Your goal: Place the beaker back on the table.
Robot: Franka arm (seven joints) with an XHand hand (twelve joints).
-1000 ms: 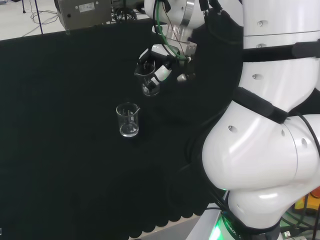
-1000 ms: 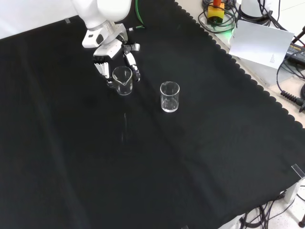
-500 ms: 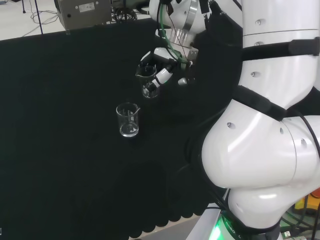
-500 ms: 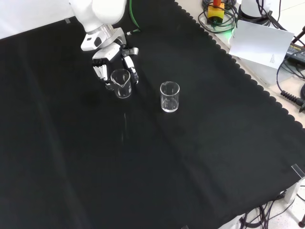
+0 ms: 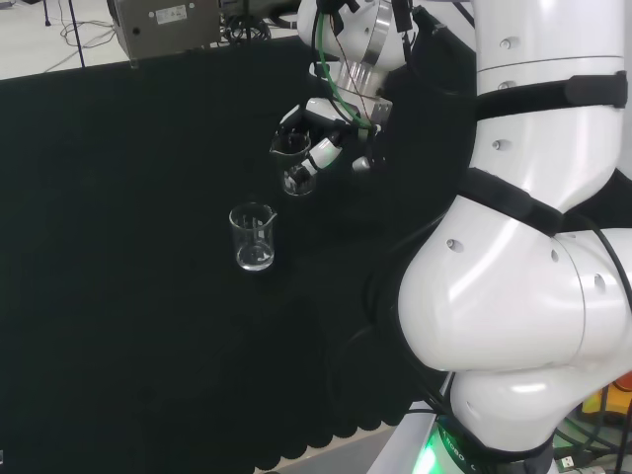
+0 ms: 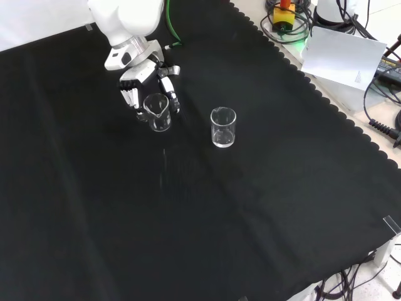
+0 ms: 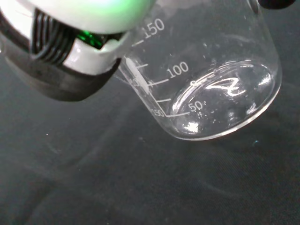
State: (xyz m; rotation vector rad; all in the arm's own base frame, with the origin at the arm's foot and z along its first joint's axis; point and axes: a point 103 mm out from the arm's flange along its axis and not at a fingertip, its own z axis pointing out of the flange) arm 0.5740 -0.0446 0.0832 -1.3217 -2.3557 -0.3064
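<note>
My hand [image 6: 139, 80] is shut on a small clear glass beaker [image 6: 158, 112], fingers curled round its sides. In the head view the hand [image 5: 326, 133] holds this beaker [image 5: 294, 163] a little above the black cloth, roughly upright. The wrist view shows the beaker [image 7: 215, 89] close up, with printed volume marks and nothing inside, a finger [image 7: 79, 51] against its wall and the cloth just below its base. A second clear beaker [image 6: 223, 127] stands upright on the cloth to the right of the held one in the front view; in the head view this beaker [image 5: 253, 237] is nearer and to the left.
Black cloth [image 6: 188, 219] covers the bench, with a scalloped edge at the right in the front view. A white board [image 6: 344, 56] and cables lie beyond that edge. The arm's white links [image 5: 513, 276] stand at the right of the head view.
The hand has carried the beaker slightly left and lower in the front view, slightly lower in the head view. The standing beaker has not moved.
</note>
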